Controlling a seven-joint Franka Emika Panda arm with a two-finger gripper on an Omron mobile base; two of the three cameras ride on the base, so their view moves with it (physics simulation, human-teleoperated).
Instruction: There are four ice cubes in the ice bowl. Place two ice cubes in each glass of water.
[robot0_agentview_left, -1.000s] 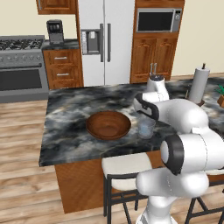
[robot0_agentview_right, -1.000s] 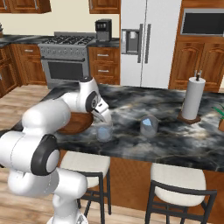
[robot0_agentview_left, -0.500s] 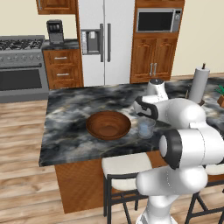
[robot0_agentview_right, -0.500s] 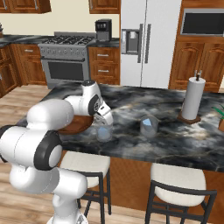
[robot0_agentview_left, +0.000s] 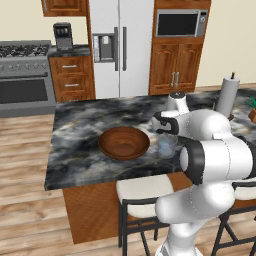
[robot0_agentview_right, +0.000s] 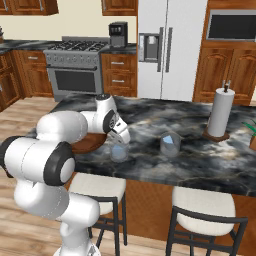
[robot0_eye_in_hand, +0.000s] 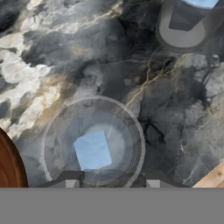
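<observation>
My gripper (robot0_eye_in_hand: 111, 179) hangs open just above the near glass of water (robot0_eye_in_hand: 92, 142), its fingertips (robot0_eye_in_hand: 70, 178) spread over the rim. One pale-blue ice cube (robot0_eye_in_hand: 92, 151) lies inside that glass. The second glass (robot0_eye_in_hand: 186, 24) stands further off and holds another cube (robot0_eye_in_hand: 203, 3). The reddish-brown ice bowl (robot0_agentview_left: 123, 142) sits left of the near glass (robot0_agentview_left: 167, 146), and its inside shows bare wood. In the right base view the gripper (robot0_agentview_right: 121, 134) is over the near glass (robot0_agentview_right: 119, 151), with the other glass (robot0_agentview_right: 170, 144) to its right and the bowl (robot0_agentview_right: 87, 142) partly behind the arm.
All of this stands on a dark marble island counter (robot0_agentview_left: 85, 130). A tall white paper-towel roll (robot0_agentview_right: 220, 112) is at the back right. Two stools (robot0_agentview_right: 207, 205) stand along the counter's front edge, and a fridge and stove lie beyond.
The hand has eased slightly lower and nearer over the near glass. The bowl and both glasses have not moved.
</observation>
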